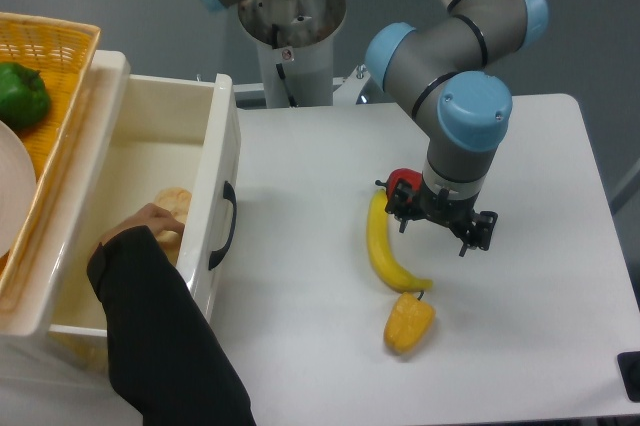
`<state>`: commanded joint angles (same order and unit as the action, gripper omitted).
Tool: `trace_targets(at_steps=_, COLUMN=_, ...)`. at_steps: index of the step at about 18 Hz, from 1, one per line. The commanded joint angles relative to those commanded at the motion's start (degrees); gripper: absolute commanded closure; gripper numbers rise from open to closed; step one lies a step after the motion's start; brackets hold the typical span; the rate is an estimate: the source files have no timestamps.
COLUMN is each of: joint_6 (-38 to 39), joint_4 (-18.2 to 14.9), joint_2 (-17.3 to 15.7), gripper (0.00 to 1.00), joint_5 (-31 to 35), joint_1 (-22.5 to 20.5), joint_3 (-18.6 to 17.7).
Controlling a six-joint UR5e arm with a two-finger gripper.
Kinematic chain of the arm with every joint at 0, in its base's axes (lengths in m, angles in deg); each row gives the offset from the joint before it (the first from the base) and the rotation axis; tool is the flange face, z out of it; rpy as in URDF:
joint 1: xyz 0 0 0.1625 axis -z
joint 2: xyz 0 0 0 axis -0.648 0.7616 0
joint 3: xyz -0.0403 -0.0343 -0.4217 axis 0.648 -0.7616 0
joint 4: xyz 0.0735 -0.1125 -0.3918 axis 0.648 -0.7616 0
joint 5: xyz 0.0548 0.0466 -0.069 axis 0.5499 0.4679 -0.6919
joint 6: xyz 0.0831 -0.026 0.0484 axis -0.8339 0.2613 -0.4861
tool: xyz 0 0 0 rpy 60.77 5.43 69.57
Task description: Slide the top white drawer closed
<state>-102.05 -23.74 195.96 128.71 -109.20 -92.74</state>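
The top white drawer [219, 147] stands pulled out toward the table's middle, with its black curved handle [229, 225] on the front panel. Inside it a person's hand [150, 219] rests against a bread roll [173, 202]. My gripper [438, 229] hangs over the table well right of the drawer, pointing down. It is open, and nothing sits between its fingers. It is not touching the drawer.
A banana [378, 246] and a small red object [404, 183] lie just left of the gripper, a yellow pepper [408, 322] below them. A wicker basket [48, 111] with a green pepper [21, 93] and a white plate sits above the drawer. A black-sleeved arm [165, 341] reaches in from the bottom.
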Motion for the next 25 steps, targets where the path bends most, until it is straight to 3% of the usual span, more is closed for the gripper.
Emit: trace_targets(at_steps=25, joint_6=1.8, joint_4=0.0, joint_2=-1.1, gripper=0.00, joint_5=-1.8, joint_1=-3.0, joint_3=-0.5)
